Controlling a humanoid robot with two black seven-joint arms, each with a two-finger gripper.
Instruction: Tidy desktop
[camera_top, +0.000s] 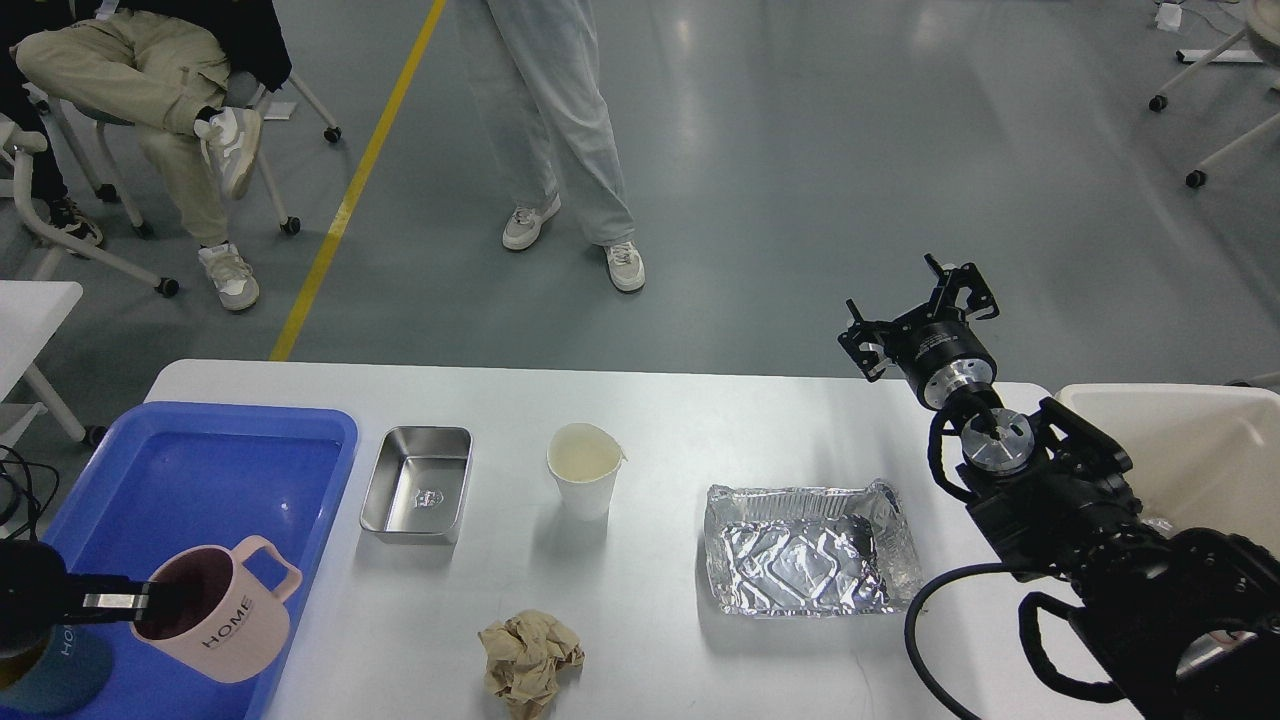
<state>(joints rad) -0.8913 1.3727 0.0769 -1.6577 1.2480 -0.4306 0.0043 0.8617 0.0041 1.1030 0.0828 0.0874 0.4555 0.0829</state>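
The white desktop (700, 420) fills the lower half of the head view. My left gripper (158, 599) comes in from the bottom left and is shut on the rim of a pink "HOME" mug (228, 622). It holds the mug tilted over the near right part of the blue tray (200, 470). My right gripper (920, 312) is open and empty, raised past the desktop's far right edge. On the desktop stand a steel tin (417, 483), a white paper cup (585, 472), a crumpled brown paper ball (530, 660) and a crumpled foil tray (805, 550).
A cream bin (1190, 450) stands at the right end of the desktop, behind my right arm. A dark teal mug (55, 665) lies at the tray's near left corner. People and wheeled chairs are on the floor beyond the table.
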